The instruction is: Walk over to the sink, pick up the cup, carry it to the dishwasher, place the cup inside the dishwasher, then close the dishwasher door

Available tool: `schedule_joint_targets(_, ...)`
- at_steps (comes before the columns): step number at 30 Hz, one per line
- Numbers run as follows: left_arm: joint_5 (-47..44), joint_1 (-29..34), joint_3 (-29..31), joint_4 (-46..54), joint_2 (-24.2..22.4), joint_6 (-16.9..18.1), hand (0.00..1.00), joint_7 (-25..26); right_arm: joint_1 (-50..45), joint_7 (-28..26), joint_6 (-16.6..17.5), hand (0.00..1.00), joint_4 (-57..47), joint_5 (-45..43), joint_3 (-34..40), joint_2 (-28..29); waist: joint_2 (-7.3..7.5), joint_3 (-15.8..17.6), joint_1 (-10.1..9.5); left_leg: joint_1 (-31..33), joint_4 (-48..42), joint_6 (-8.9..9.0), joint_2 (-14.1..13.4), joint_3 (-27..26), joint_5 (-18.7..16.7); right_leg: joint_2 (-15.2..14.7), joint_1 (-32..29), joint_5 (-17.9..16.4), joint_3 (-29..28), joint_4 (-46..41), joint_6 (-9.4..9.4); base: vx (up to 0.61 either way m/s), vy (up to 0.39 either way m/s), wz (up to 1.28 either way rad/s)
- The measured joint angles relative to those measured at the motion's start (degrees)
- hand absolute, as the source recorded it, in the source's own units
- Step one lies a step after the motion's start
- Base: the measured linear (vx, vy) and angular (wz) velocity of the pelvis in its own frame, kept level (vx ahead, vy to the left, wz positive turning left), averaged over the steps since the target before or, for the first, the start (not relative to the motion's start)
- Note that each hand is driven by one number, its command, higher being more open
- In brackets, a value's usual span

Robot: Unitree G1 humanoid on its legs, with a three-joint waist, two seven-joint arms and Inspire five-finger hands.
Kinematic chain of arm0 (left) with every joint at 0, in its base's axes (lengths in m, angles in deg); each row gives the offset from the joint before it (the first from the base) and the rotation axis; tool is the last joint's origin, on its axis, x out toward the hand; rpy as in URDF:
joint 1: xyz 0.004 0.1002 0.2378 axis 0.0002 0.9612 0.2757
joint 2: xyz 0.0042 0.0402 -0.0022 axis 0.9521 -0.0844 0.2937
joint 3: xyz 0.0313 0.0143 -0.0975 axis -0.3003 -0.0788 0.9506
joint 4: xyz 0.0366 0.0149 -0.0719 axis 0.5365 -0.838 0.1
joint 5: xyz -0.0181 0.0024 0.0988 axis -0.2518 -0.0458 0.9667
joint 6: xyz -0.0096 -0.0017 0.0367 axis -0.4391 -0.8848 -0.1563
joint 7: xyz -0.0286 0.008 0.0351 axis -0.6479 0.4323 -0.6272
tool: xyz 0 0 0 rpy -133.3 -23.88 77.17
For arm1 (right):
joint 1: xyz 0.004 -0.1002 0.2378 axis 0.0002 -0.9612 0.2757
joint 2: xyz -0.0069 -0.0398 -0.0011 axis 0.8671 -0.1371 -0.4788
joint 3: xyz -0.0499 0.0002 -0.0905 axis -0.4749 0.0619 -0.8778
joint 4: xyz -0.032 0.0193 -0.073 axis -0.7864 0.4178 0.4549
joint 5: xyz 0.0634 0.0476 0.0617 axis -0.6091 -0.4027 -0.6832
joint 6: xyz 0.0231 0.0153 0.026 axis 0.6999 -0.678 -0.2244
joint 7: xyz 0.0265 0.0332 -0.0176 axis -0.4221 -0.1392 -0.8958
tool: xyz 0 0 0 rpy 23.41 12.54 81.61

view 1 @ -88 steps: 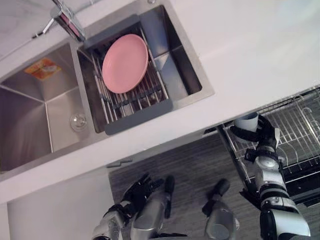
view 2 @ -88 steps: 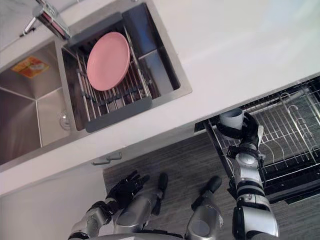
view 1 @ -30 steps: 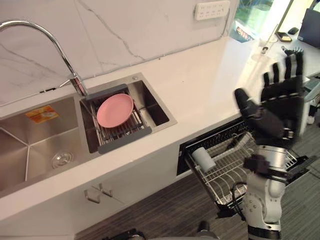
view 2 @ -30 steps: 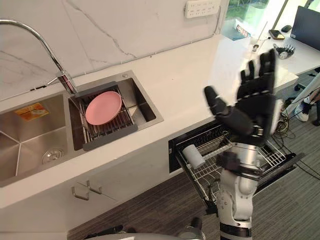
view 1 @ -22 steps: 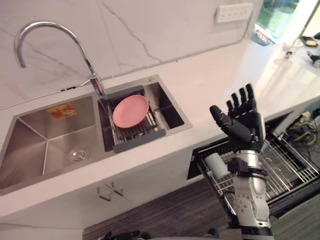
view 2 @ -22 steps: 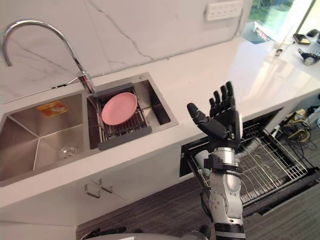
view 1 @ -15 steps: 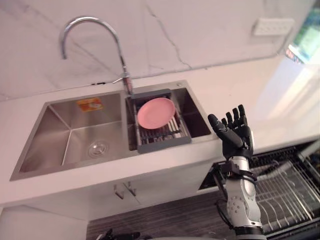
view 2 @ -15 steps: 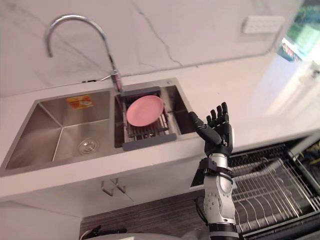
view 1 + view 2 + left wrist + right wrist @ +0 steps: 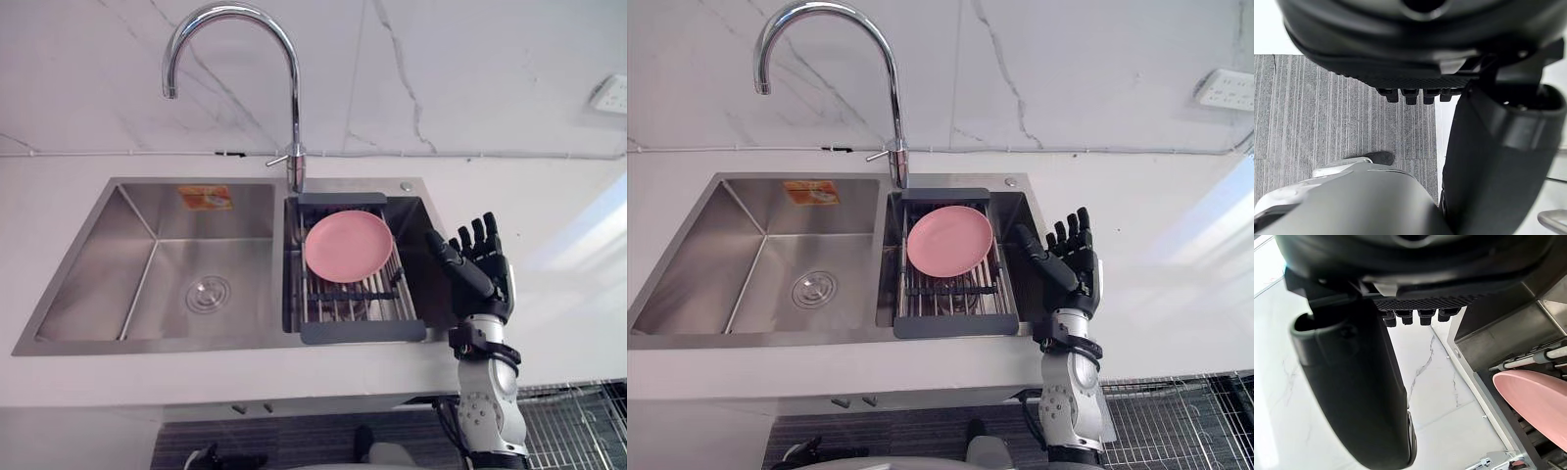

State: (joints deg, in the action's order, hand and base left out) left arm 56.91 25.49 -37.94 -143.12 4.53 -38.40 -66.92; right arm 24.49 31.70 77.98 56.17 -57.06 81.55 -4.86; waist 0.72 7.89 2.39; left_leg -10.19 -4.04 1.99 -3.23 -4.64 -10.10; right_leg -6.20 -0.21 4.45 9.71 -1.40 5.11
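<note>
Right hand (image 9: 482, 269): released, empty, held up at sink's (image 9: 157, 344) 3 o'clock.
Left hand (image 9: 1420, 54): relaxed, empty.
Cup: lay in neither hand nor sink; whereabouts could not be told.
Dishwasher rack (image 9: 1176, 416): stood drawn out at 5 o'clock; door-closing judged outstanding.

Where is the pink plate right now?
In the eye views the pink plate sits on the drying rack in the right basin of the sink, just below the faucet, with the robot's open right hand raised to its right.
</note>
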Motion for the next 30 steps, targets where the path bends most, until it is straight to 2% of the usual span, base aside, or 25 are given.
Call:
schedule_joint_targets(3, -2.84, 0.12, 0.49, 0.01, 0.02, -0.15, 1.00, -0.72, -0.05, -1.01, 0.00, 1.00, -0.11, 0.37, -0.03, -0.20, -0.19, -0.16, -0.30, 0.67, -0.20, 0.03, -0.45, -1.10, 0.01, 0.03, 1.80, 1.28, 1.87, 3.37, 0.06, -0.01, -0.013, 0.28)
schedule_joint_targets(5, -4.56, 0.18, 0.81, 0.02, 0.00, -0.35, 1.00, -1.19, -0.05, -1.25, -0.06, 1.00, -0.22, 2.47, 0.08, -1.30, -0.37, -0.32, -0.60, 1.11, -0.30, 0.25, -0.88, -3.68, 0.09, 0.06, 2.59, 2.22, 2.76, 5.45, 0.12, 0.01, -0.011, 0.20)
schedule_joint_targets(9, -7.12, 0.42, 2.31, 0.00, -0.89, -0.98, 1.00, -2.01, 0.57, -3.27, -1.51, 1.00, -1.63, 12.66, 0.37, -7.44, -1.41, -0.94, -1.79, 1.45, -0.32, 0.32, -0.94, -5.61, 0.11, 0.15, 2.06, 2.94, 3.00, 6.28, 0.51, 0.00, -0.007, -0.09)
schedule_joint_targets(14, -7.55, 0.34, 2.70, -0.10, -0.72, -1.46, 1.00, -4.17, 1.31, -10.10, -2.84, 1.00, -2.27, 27.74, 0.38, -16.14, -1.33, -0.92, -1.39, 1.21, -0.02, 0.35, -0.57, -8.59, 0.10, 0.18, 0.59, 4.34, 2.66, 6.30, 0.68, -0.05, -0.002, -0.28)
schedule_joint_targets(16, -7.42, 0.35, 2.67, -0.13, -0.56, -1.41, 1.00, -4.91, 1.31, -12.22, -3.09, 1.00, -2.27, 30.11, 0.37, -17.74, -1.16, -0.90, -1.27, 1.21, 0.00, 0.35, -0.48, -9.06, 0.10, 0.17, 0.29, 4.71, 2.68, 6.33, 0.55, -0.09, -0.007, -0.16)
schedule_joint_targets(24, -7.32, 0.52, 2.63, -0.05, 0.02, -1.82, 1.00, -5.89, 1.31, -17.66, -3.37, 1.00, 0.17, 35.77, 0.34, -19.54, -0.20, -0.96, -0.86, 1.59, 0.34, 0.41, -0.66, -9.51, 0.14, 0.11, 0.04, 5.07, 3.70, 6.59, 0.02, -0.10, -0.031, 0.04)
schedule_joint_targets(30, -5.07, 0.52, 2.70, 0.16, 0.72, -2.65, 1.00, -5.91, 1.11, -16.56, -2.82, 1.00, 3.41, 41.43, 0.32, -19.54, 1.12, -1.52, -0.15, 1.43, 0.64, 0.53, -0.65, -9.94, 0.29, 0.11, 0.04, 5.14, 3.55, 6.55, -0.08, -0.05, -0.013, -0.02)
